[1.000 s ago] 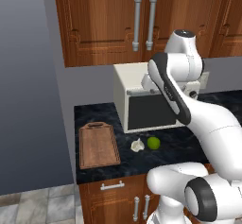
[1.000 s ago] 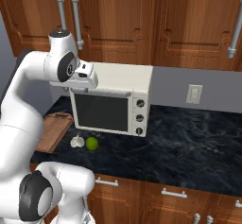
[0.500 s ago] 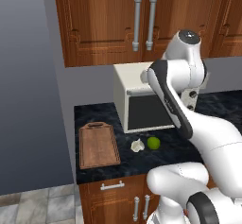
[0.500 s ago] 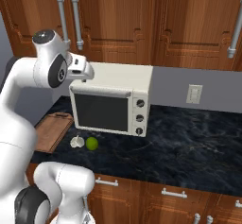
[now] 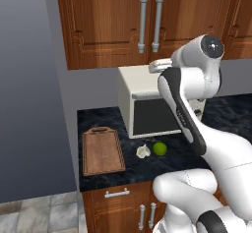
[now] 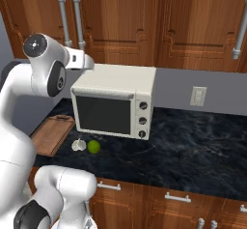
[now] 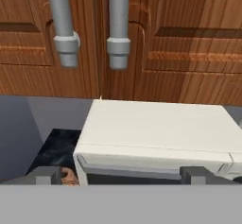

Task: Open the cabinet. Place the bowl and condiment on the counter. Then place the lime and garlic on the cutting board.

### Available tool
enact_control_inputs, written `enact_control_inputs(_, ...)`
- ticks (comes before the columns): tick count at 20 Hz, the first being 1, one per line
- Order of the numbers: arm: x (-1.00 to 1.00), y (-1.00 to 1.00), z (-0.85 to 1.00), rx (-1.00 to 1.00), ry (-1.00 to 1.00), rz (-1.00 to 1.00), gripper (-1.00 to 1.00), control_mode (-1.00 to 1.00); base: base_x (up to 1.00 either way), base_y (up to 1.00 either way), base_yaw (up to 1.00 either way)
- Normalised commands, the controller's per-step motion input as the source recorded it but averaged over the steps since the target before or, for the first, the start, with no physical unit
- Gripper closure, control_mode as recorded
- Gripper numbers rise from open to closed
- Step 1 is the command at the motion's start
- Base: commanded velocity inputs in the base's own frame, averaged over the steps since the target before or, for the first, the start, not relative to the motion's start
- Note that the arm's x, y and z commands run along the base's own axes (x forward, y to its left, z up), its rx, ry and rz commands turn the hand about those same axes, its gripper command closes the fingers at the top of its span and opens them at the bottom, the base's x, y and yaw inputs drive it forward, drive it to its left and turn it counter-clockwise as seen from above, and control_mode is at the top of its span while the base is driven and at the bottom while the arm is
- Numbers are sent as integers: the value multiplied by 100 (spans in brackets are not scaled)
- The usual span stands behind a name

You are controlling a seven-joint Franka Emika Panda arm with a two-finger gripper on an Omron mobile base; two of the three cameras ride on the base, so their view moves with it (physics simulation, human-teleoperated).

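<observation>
Gripper [image 7: 120,173] up high now, fingers spread wide with nothing between them, poised above the toaster oven [image 6: 113,105] and looking straight at the cabinet [image 7: 142,38]! Both doors are shut, and the two vertical handles [image 7: 118,22] sit side by side at the seam just above. That aim makes sense: the doors must swing before the bowl and condiment, presumably inside, can come out. Down on the dark counter [image 6: 193,150], the lime [image 5: 159,149] and garlic [image 5: 143,151] wait close together in front of the oven, with the cutting board [image 5: 102,151] just left of them, bare.
</observation>
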Motion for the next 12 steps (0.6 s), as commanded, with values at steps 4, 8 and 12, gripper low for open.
enact_control_inputs(4, 0, 1, 100, 0, -5, -1, -100, -100, 0, 0, 0)
enact_control_inputs(8, 1, 2, 95, 0, 0, -2, -100, -100, 0, 0, 0)
enact_control_inputs(12, 36, 9, 17, -2, -8, 0, -100, -100, 0, 0, 0)
